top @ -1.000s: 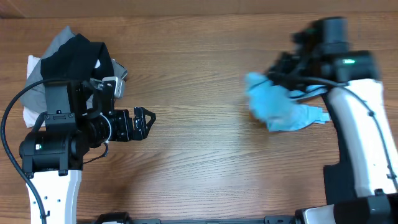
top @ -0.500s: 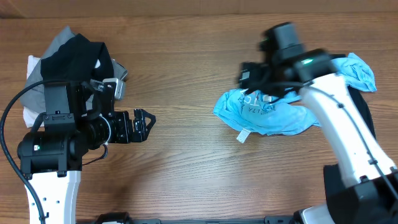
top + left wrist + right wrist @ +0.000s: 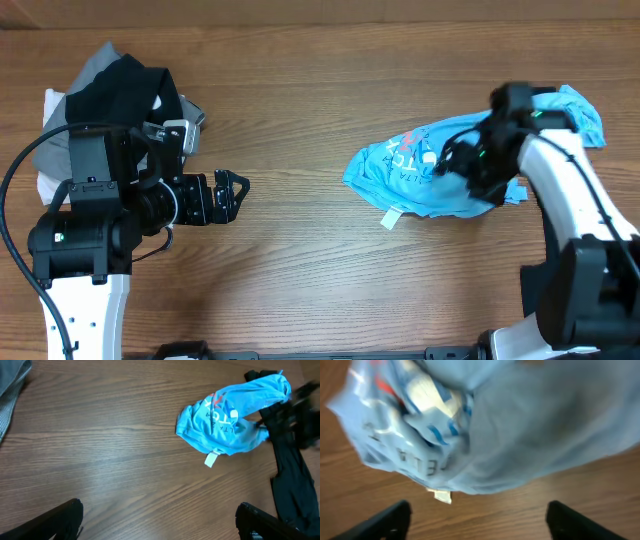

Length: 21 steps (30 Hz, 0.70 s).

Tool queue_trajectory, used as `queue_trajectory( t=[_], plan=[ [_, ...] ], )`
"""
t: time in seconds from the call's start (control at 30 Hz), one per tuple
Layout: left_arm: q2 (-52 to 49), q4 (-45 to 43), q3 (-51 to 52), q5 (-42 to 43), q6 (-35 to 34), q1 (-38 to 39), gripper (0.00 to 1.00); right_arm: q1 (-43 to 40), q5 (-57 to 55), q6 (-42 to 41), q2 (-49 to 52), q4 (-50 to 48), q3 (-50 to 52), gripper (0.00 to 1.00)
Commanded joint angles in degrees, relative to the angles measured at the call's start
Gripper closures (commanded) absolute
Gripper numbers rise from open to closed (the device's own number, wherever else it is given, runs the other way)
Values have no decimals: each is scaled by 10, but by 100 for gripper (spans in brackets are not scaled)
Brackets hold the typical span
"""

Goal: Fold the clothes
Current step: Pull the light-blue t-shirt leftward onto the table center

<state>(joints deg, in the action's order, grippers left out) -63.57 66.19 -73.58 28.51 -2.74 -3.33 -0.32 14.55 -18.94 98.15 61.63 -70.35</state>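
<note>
Since a second ago the blue T-shirt (image 3: 415, 182) has gone from a bunch carried under your right arm to a loose heap lying on the table (image 3: 320, 90), right of centre. The right gripper (image 3: 479, 512) has let go. In its wrist view the fingers (image 3: 395, 519) stand wide apart with only bare wood between them, and the shirt sits just beyond them.

Your left gripper (image 3: 236, 196) is over the wood at left centre, well apart from the shirt. It is also fully spread and has hold of nothing.

You look to be at the very start of this shirt: it is dropped on the work area but not laid out. It is crumpled, with the printed letters turned up and a white tag (image 3: 392, 220) sticking out at the near edge. I cannot make out the sleeves or the hem. The next move probably calls for the right arm alone, taking hold of the shirt again and pulling the cloth flat before any fold.

Behind your left arm, at the far left of the table, sits a pile of clothes (image 3: 110, 80) in black, grey and white, waiting. It is well clear of the shirt. Wood between the left gripper and the shirt is bare, so the reach is free. Your right arm lies over the shirt's right part and hides it from above.
</note>
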Motion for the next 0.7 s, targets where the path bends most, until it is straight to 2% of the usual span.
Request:
queue_trajectory(
  t=[0.0, 0.1, 0.13, 0.17, 0.23, 0.3, 0.33, 0.47, 0.57, 0.67],
  plan=[
    [-1, -2, -13, 9, 15, 4, 0, 19, 25, -2, -1, -54, 63, 3],
    [-1, -2, -13, 9, 15, 4, 0, 30, 23, -11, -1, -155, 128, 5],
    [-1, -2, -13, 9, 15, 4, 0, 29, 23, -29, -1, -193, 150, 12],
    [-1, -2, -13, 9, 15, 4, 0, 29, 24, -44, -1, -215, 162, 22],
    [-1, -2, -13, 9, 15, 4, 0, 29, 54, -61, -1, -244, 175, 59],
    [-1, -2, -13, 9, 15, 4, 0, 30, 138, -64, -1, -254, 174, 89],
    [-1, -2, -13, 9, 15, 4, 0, 30, 193, -64, -1, -260, 173, 96],
    [-1, -6, -13, 9, 15, 4, 0, 57, 378, -103, -1, -322, 173, 96],
    [-1, -7, -13, 9, 15, 4, 0, 119, 404, -171, -1, -396, 173, 96],
    [-1, -7, -13, 9, 15, 4, 0, 216, 390, -247, -1, -512, 173, 96]
  ],
)
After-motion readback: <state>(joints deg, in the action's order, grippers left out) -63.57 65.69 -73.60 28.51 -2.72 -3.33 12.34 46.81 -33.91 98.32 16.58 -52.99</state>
